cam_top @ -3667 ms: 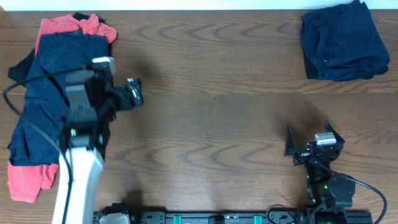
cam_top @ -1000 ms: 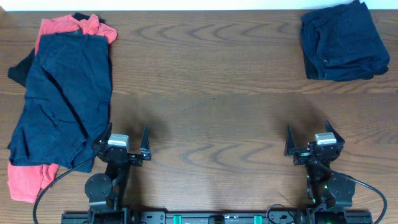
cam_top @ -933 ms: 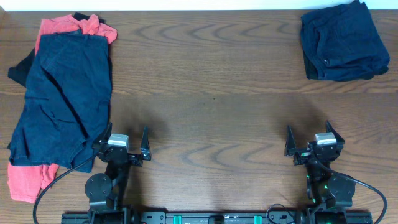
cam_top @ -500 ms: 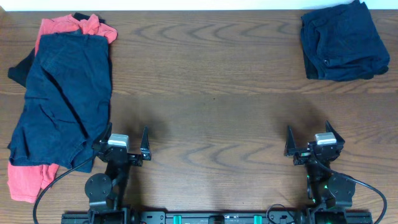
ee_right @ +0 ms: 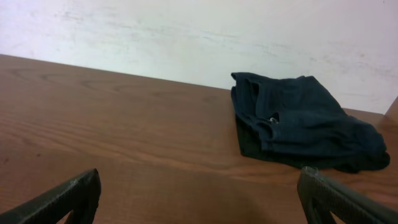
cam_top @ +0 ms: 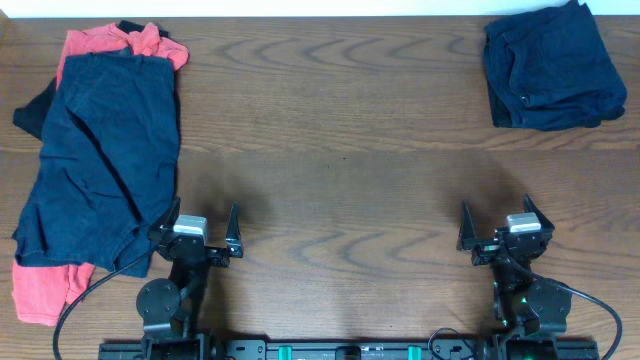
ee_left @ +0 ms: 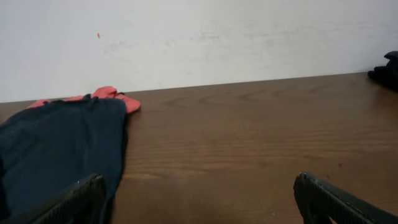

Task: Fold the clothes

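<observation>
Now withdrawn from the heap it reached over a few seconds earlier, the left gripper [cam_top: 203,218] sits parked at the near edge of the wooden table [cam_top: 340,150]. Its jaws are spread wide and hold nothing, and it has not moved over the last second. Just to its left, along the table's left side, lies the unfolded heap, its outline unchanged since the arm left it. A navy garment [cam_top: 100,160] is spread loosely on top, wrinkled and wider toward the near end, with its near corner close beside the gripper's base. Coral-red fabric [cam_top: 95,42] peeks out beyond its far edge and again at the near left corner, and a black piece [cam_top: 30,112] pokes out at the left edge. From the left wrist camera the navy cloth lies flat and dark at the left, a coral tip showing behind it against the pale wall [ee_left: 199,37]. Bare wood fills the middle. On the right, the right gripper [cam_top: 497,215] rests at the near edge exactly where it was in every earlier view, jaws likewise spread and empty. Well apart from it, in the far right corner, sits the folded navy stack [cam_top: 550,70]. It is a compact, roughly square bundle with a darker layer showing under its near edge, in the same spot as before.
</observation>
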